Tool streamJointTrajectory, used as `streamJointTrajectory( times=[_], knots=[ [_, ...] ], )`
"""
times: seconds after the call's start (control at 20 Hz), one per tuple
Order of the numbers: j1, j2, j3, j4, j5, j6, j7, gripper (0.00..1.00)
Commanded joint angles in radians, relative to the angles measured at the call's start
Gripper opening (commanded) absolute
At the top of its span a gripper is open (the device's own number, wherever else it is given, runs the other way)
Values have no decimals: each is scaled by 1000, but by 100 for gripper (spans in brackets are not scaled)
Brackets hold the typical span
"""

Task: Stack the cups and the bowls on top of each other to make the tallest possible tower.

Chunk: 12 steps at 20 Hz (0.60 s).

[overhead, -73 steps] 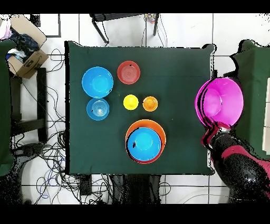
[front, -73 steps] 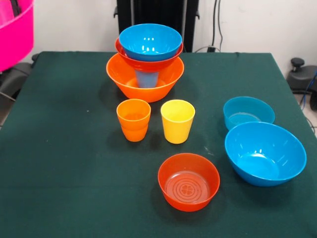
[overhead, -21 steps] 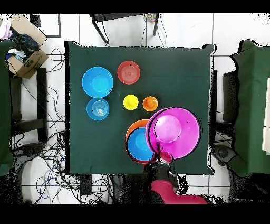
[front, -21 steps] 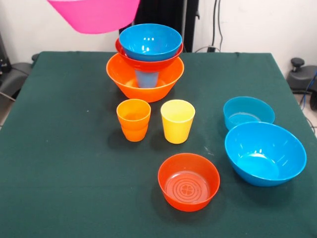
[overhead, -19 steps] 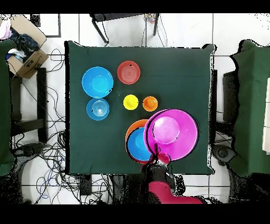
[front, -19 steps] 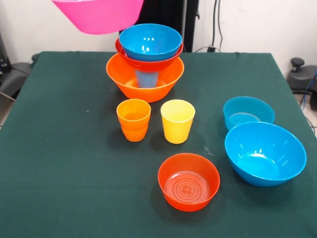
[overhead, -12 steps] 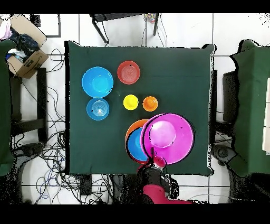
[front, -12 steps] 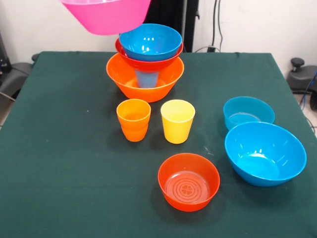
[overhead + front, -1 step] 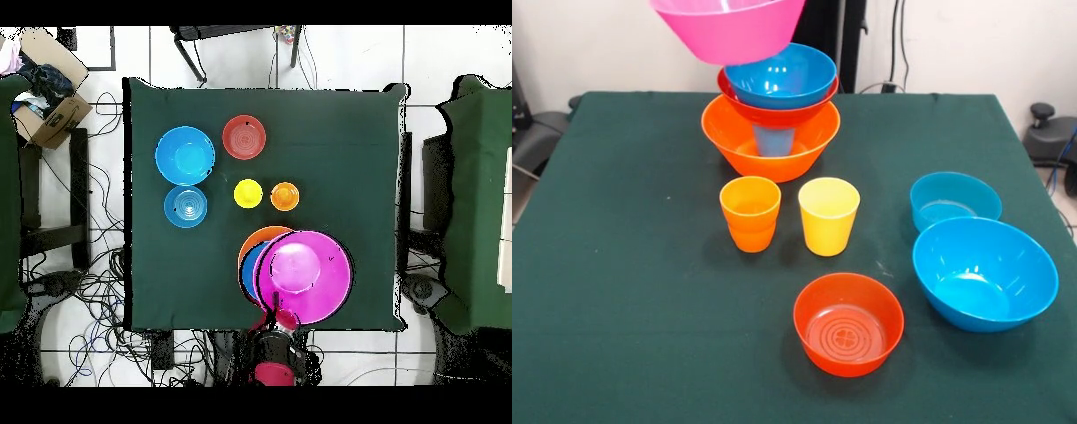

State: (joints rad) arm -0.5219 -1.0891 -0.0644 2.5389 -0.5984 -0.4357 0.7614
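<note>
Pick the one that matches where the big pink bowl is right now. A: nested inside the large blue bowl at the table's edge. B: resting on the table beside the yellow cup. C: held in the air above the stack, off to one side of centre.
C: the pink bowl hangs above the tower, overlapping its top blue bowl without sitting in it.

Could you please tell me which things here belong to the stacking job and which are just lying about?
Job: pink bowl, tower, orange cup, yellow cup, red-orange bowl, big blue bowl, small blue bowl.

Lying about: cardboard box, floor cables.
</note>
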Motion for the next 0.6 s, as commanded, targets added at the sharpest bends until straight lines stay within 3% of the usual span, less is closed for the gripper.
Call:
streamJointTrajectory(
  times=[0.05, 0.6],
  knots=[
    [80, 76, -94, -87, 7, -36, 155, 0],
    [183, 107, -168, -121, 42, -52, 169, 0]
  ],
)
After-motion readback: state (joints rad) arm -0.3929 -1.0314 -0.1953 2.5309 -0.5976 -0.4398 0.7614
